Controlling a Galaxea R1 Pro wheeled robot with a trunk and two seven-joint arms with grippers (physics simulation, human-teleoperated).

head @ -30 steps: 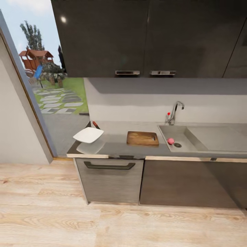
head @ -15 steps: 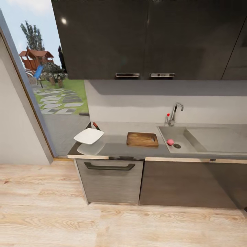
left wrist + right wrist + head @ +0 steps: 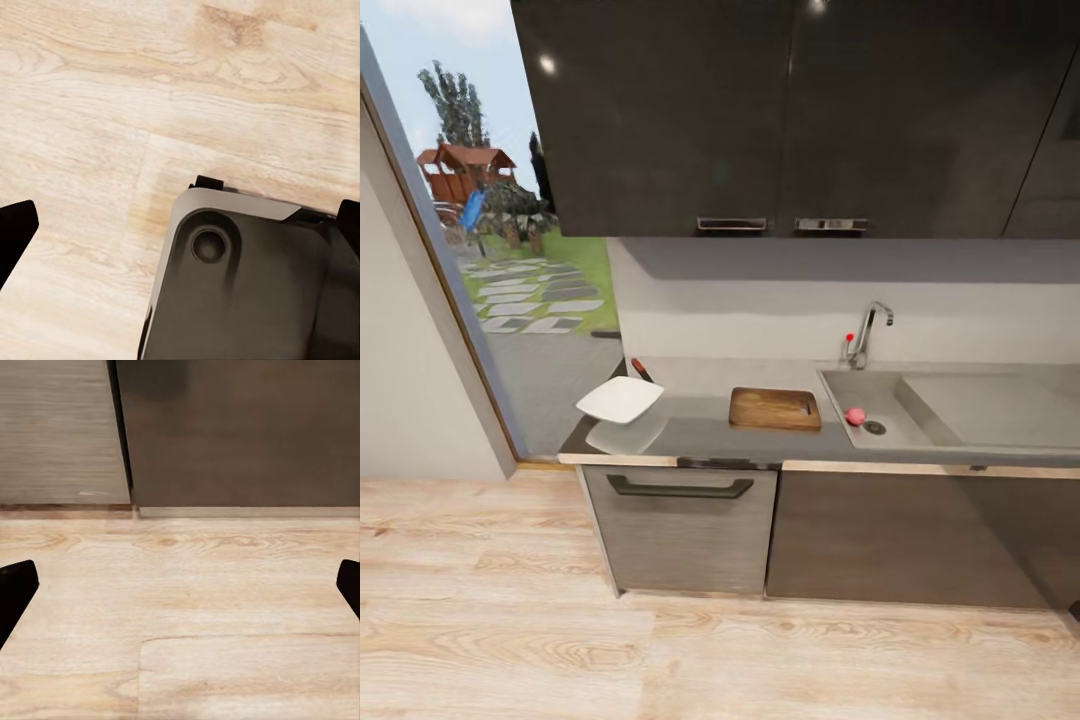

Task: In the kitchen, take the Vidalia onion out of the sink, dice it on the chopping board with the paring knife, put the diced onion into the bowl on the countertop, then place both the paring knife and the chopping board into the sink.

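Fingers of our left gripper (image 3: 180, 225) and right gripper (image 3: 180, 592) stand wide apart over the floor (image 3: 660, 650), holding nothing, since we judge pickup not begun. Beyond, the countertop (image 3: 700, 435) carries the empty bowl (image 3: 620, 400), the paring knife (image 3: 641, 369) behind it, and the bare chopping board (image 3: 775, 408). The sink (image 3: 880, 395) holds the Vidalia onion (image 3: 854, 415) beside its drain.

Chopping board (image 3: 775, 408) between bowl (image 3: 620, 399), sink (image 3: 880, 405)
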